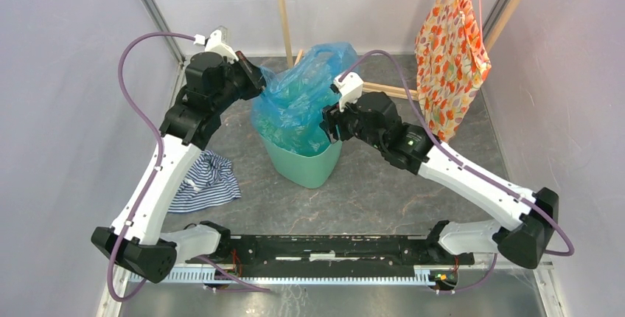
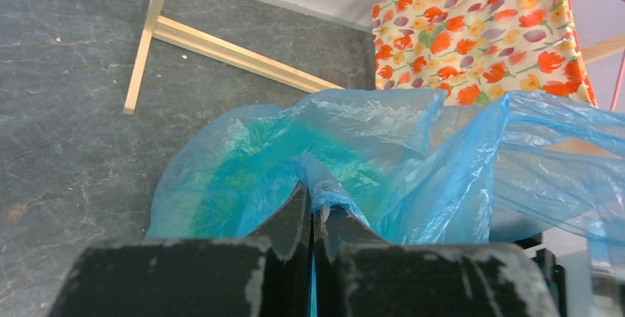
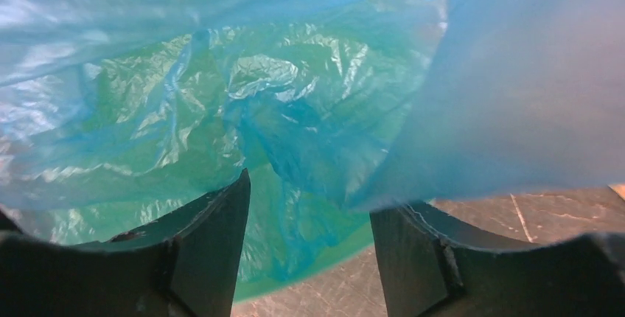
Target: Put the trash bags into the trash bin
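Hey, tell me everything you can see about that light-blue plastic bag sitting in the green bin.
The thin, crinkly, translucent light-blue plastic bag is partly stuffed into the mint-green plastic bin; green shows through its wrinkled film. Its upper part billows above the rim, with a handle loop at the far top. The left pincer is shut on a twisted fold at its left edge. The right pincer, jaws apart, faces its right side, film draped before them.
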You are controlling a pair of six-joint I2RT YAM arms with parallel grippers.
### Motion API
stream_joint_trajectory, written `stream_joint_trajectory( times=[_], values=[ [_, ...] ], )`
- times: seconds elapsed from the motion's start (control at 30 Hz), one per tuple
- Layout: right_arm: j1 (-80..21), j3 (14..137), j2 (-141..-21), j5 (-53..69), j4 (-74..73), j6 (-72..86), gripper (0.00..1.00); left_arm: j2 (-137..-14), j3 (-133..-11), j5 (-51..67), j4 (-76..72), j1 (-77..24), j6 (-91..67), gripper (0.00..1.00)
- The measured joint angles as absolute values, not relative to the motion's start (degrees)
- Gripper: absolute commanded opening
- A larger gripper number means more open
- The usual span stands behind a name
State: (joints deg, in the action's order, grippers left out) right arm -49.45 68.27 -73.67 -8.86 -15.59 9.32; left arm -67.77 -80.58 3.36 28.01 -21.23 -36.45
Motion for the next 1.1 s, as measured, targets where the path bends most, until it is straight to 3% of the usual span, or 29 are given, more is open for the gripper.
stream_joint_trajectory(
  times=[0.23,0.6,0.8,0.9,1.0,1.1],
  values=[
    [-49.76,69.10,-68.95,-9.15,-17.47,9.54,0.78,-68.12,-79.61,4.38,24.97,-21.23,-38.09,0.02],
    [-60.18,66.96,-60.64,-10.52,-14.96,12.78,0.78,-71.16,-79.61,5.56,23.99,-21.23,-39.88,0.02],
    [-64.97,66.63,-64.86,-15.86,-10.57,13.74,0.77,-71.70,-79.53,6.31,23.00,-21.23,-40.88,0.02],
    [-65.73,67.51,-69.93,-20.05,-9.78,13.85,0.70,-71.70,-79.48,6.44,22.52,-21.23,-41.30,0.02],
    [-65.95,67.64,-74.13,-24.47,-8.95,13.87,0.44,-71.70,-79.48,6.59,22.46,-21.23,-41.32,0.02],
    [-65.95,67.64,-76.01,-28.73,-8.73,13.45,0.24,-71.68,-79.50,6.57,22.63,-21.23,-41.30,0.02]
  ],
)
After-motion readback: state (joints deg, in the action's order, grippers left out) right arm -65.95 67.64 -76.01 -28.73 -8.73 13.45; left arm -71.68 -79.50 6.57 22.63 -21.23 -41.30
